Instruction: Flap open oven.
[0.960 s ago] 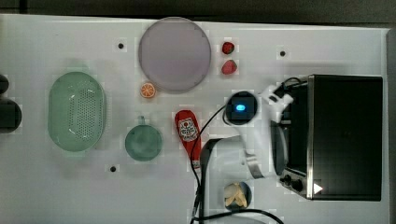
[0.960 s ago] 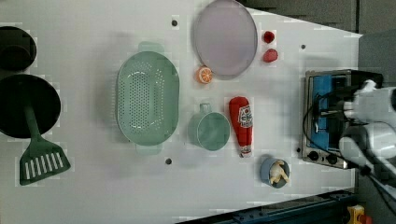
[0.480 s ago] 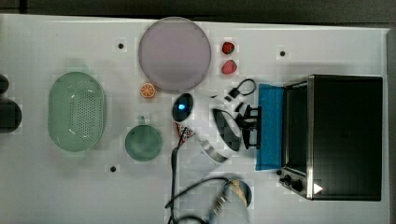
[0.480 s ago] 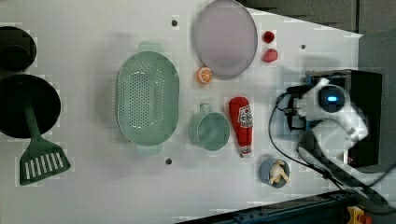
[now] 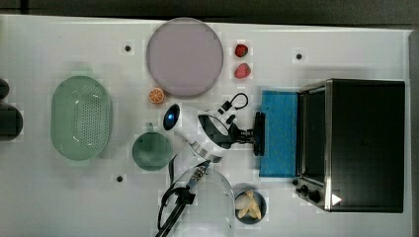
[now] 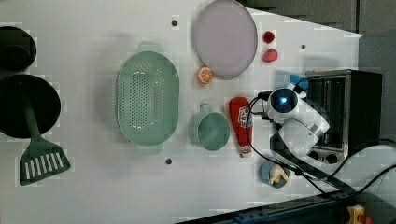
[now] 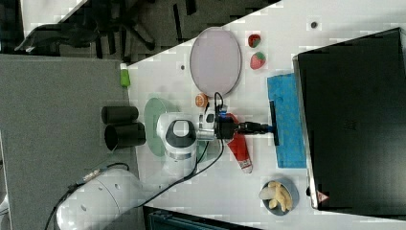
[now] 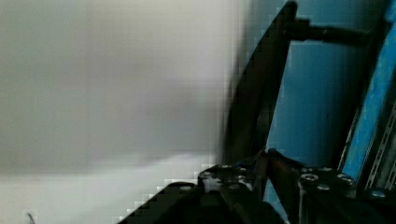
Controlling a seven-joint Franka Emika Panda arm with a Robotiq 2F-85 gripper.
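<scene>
Wrist view, nearest to the action, shows the gripper's [image 8: 261,163] black fingers [image 8: 280,168] closed on the dark bar handle [image 8: 261,88] of the blue-tinted glass door [image 8: 317,102]. Top view shows what that close view cannot: the door [image 5: 278,133] lies flapped down flat on the white table [image 5: 346,49], stretching toward the top view's left from the large black boxy toaster oven [image 5: 365,143], with the gripper [image 5: 250,134] at the handle [image 5: 259,133]. Right view adds a red ketchup bottle [image 7: 239,148] lying beneath the arm. Left view shows the oven [image 6: 355,112] partly behind the white arm, and farther off a mint-green perforated colander [image 6: 147,109] and a dark green slotted spatula [image 6: 39,154].
</scene>
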